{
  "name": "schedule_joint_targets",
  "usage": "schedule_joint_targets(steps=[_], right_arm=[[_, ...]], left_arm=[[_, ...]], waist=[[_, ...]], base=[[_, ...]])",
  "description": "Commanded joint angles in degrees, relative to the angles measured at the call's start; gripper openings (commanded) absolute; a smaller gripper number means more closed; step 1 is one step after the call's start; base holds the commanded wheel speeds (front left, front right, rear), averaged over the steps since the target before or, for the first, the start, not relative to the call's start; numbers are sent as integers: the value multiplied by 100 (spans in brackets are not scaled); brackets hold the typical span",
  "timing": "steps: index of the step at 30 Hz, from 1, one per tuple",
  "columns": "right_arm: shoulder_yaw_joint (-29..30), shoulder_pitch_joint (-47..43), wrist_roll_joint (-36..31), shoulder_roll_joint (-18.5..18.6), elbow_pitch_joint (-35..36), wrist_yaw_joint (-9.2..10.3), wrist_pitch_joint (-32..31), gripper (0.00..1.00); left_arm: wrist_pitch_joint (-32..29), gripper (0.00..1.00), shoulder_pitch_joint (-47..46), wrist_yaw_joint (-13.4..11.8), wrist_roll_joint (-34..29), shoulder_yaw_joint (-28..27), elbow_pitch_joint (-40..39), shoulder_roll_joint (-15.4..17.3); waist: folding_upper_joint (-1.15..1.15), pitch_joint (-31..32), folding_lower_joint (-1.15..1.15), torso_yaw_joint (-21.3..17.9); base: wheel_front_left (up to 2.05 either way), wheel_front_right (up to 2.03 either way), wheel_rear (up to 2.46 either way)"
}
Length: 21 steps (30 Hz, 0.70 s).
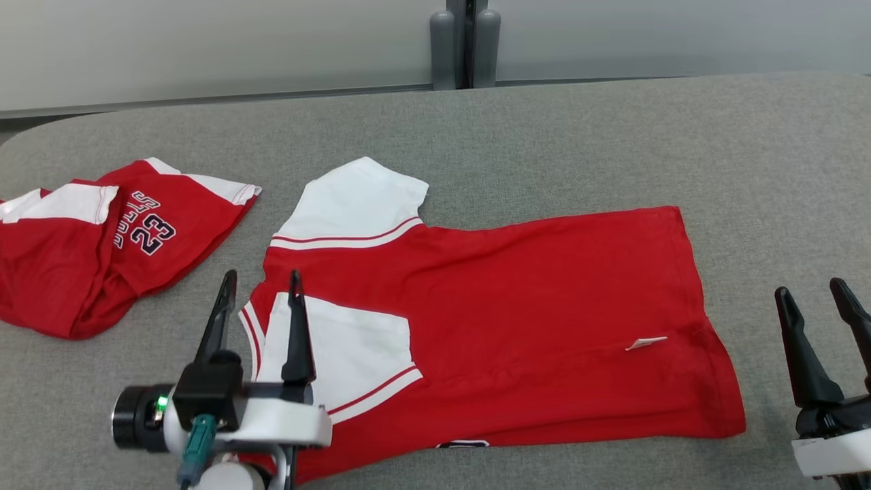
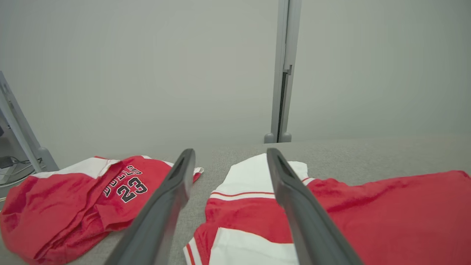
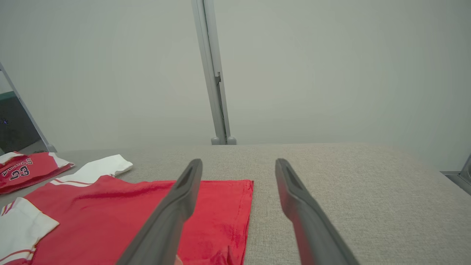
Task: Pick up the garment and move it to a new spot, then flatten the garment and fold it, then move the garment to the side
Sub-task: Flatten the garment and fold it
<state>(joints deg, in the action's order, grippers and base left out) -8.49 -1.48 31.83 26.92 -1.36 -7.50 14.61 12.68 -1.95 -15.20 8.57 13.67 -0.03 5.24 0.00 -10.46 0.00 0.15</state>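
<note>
I see the shirt (image 1: 531, 320) lying flat mid-table (image 1: 544, 129). My left gripper (image 1: 263, 273) hangs with fingers apart at its sleeve (image 1: 354, 354). My right gripper (image 1: 808, 286), also apart, sits beside the hem. Another shirt (image 1: 102, 252) lies crumpled at the left.

Grey fabric counter (image 1: 544, 136) against pale wall panels (image 1: 204, 47)
A crumpled red-and-white jersey (image 1: 88, 258) printed with 23 lies bunched at the counter's left end; behind the far edge a grey upright post (image 1: 466, 41) with two rounded feet stands between the panels.

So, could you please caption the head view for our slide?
Open left claw over the spread red jersey; second jersey crumpled nearby.
</note>
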Motion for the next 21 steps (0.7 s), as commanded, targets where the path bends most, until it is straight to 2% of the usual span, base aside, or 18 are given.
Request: schedule_joint_targets(steps=[1, 4, 9, 17, 21], right_arm=[[28, 60, 60, 79, 53, 2, -15, 100], [32, 112, 121, 149, 97, 2, -5, 100], [-56, 308, 314, 379, 187, 2, 34, 100], [-266, 742, 575, 590, 191, 2, 66, 100], [-415, 956, 665, 599, 197, 2, 68, 100]], left_arm=[[-121, 100, -390, 72, -80, 56, 41, 33], [-307, 100, -815, 165, -70, 138, 180, 12], [-727, 100, -2050, 381, 88, 273, 891, -91], [-1078, 100, -3793, 712, 455, 254, 2854, -152], [-1261, 100, -4573, 776, 634, 151, 4086, -165]], waist=[[0, -195, 0, 9], [0, -368, 0, 2], [0, -861, 0, -133], [0, -1453, 0, -488], [0, -1717, 0, -669]], base=[[0, 0, 0], [0, 0, 0], [0, 0, 0], [0, 0, 0], [0, 0, 0]])
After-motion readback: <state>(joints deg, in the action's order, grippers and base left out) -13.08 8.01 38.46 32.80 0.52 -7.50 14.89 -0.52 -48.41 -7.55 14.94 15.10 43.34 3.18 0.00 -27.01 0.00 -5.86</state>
